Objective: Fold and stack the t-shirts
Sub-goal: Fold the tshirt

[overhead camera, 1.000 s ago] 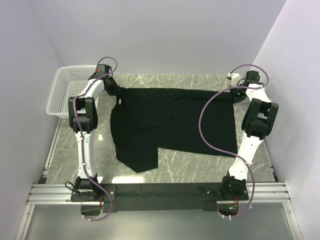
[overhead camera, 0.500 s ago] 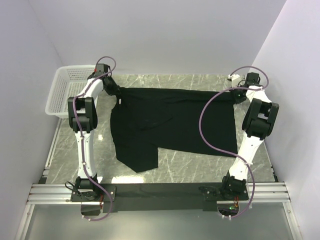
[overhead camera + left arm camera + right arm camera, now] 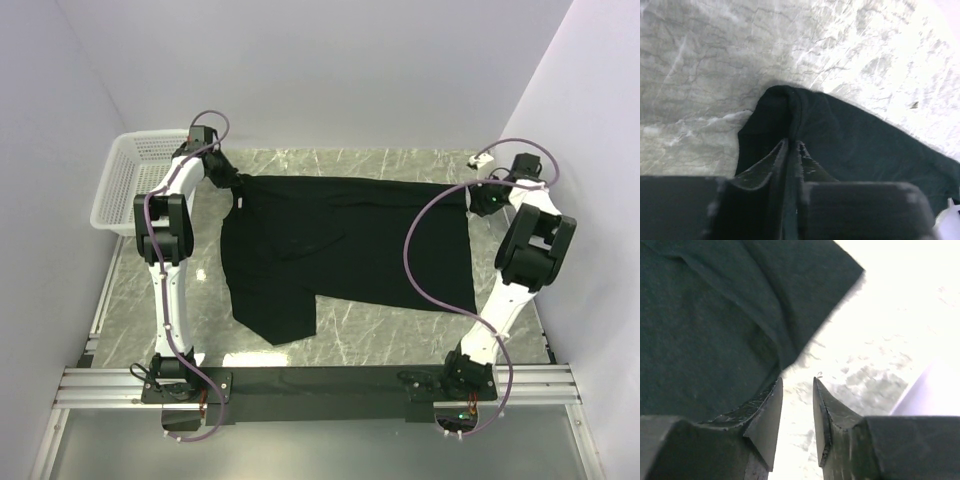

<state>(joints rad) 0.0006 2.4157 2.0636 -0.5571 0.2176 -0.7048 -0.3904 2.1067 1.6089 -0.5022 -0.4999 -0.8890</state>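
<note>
Now | shirt [image 3: 340,245] spread flat for folding | left gripper [image 3: 793,143] seemingly pinched on far corner, edge kept taut | right gripper [image 3: 797,382] parted, empty, beside other corner

My left arm [image 3: 165,215] and right arm [image 3: 530,245] reached far forward; the left gripper [image 3: 792,145] was pinched nearly closed, the right gripper [image 3: 797,385] stood parted, empty.

top external: high, behind arm bases [image 3: 185,380] at frame bottom, looks down on whole grey marble table [image 3: 350,325]. left wrist, right wrist: close, low, past own fingers [image 3: 762,172]. all share black cloth t-shirt [image 3: 340,240], its upper corners in top frame.
</note>
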